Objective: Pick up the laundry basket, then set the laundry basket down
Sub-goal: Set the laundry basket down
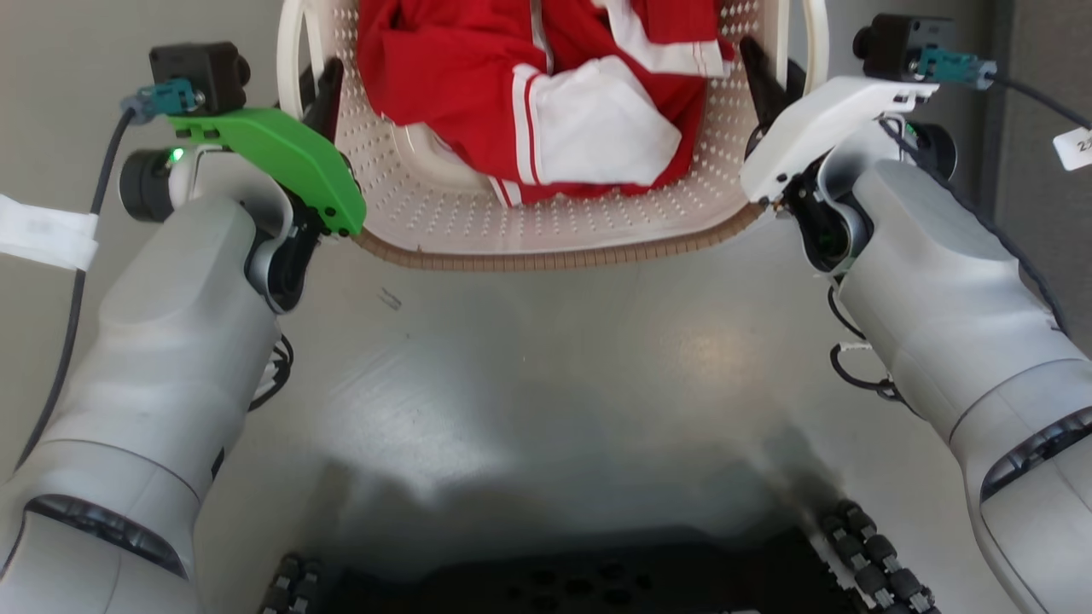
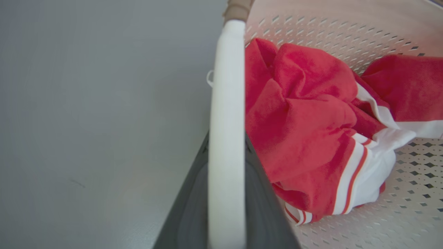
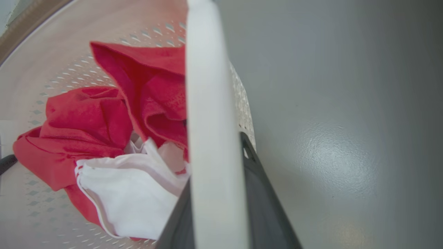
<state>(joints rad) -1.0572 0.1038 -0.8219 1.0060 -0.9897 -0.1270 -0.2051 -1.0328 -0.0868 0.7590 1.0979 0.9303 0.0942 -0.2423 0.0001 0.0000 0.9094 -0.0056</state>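
cream plastic clamped both sides: your left gripper (image 1: 328, 89) and right gripper (image 1: 761, 78) are each closed on a loop handle (image 2: 226, 121) of the laundry basket (image 1: 426, 209), dead ahead over the grey floor (image 1: 546, 367), so the grab looks done, lift unclear, and you've the set-down left.

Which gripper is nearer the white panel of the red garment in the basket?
Right. The right gripper grips a handle of the laundry basket, close to the white panel; the left gripper grips the opposite handle, beyond the red folds.
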